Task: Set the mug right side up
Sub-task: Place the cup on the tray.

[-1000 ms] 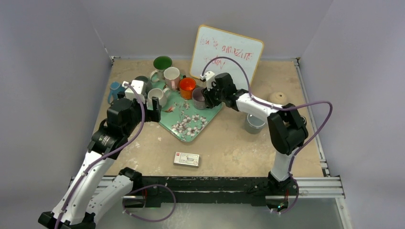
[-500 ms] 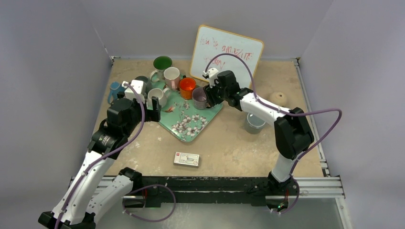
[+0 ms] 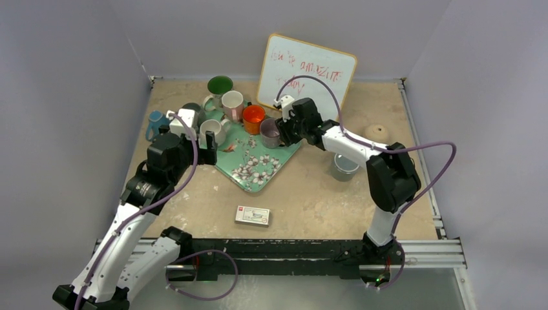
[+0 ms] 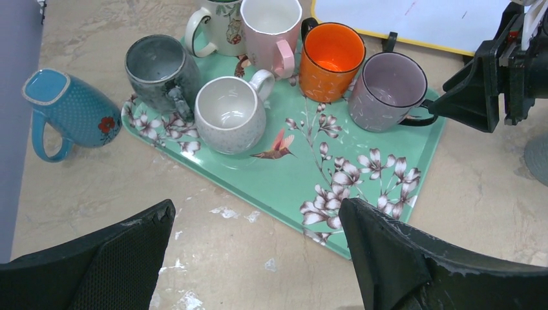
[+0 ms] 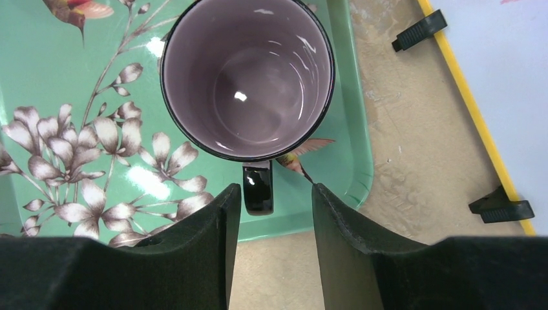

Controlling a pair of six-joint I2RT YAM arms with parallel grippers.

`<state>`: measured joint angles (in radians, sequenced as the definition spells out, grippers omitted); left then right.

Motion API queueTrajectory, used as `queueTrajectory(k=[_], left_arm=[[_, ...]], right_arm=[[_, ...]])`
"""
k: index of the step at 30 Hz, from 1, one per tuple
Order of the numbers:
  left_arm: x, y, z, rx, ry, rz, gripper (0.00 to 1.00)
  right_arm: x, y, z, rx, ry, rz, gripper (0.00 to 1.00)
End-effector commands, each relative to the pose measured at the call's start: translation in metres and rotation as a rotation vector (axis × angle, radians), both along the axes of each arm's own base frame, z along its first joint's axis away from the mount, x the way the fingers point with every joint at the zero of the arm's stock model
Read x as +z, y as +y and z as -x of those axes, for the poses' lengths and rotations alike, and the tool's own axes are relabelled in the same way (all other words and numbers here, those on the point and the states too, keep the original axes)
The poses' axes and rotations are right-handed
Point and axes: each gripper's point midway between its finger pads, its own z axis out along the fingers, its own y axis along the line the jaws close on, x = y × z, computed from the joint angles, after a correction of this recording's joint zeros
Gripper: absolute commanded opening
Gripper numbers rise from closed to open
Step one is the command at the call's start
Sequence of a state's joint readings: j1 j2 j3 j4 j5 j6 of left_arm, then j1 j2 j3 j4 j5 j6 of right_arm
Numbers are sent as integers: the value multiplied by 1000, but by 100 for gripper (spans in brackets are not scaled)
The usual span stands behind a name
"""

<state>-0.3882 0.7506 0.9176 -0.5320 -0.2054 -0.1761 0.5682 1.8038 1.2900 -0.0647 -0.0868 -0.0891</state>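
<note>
The upright purple mug sits just in front of the right end effector, whose 2 fingers stand loose either side of its handle.

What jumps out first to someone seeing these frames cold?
The mint floral tray left of centre, crowded with upright mugs, the orange mug brightest. At the tray's right corner the right gripper straddles the handle of the purple mug, jaws apart, not clamped. A scrawled whiteboard stands at the back.
</note>
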Motion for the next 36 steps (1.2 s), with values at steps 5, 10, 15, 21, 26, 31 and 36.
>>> queueTrajectory(k=[5,10,15,21,26,31,36], left_arm=[[2,6,-6,36,-27,-7,100],[2,9,-7,52,-30,-12,100],[1,21,-10,137,-20,-26,100],[-1,42,-22,345,28,0,100],[-15,65,-39,611,63,68,92],[-32,89,-50,881,126,233,83],[-43,123,-59,1149,171,353,79]], right_arm=[[4,2,-13,-29,-25,-1,47],[12,0,-19,-50,-59,-2,44],[28,-2,-16,-51,-60,-5,47],[63,-6,16,-93,-25,-142,51],[91,-11,46,-126,9,-258,55],[111,-18,85,-92,2,-375,71],[122,-28,110,-73,-22,-431,81]])
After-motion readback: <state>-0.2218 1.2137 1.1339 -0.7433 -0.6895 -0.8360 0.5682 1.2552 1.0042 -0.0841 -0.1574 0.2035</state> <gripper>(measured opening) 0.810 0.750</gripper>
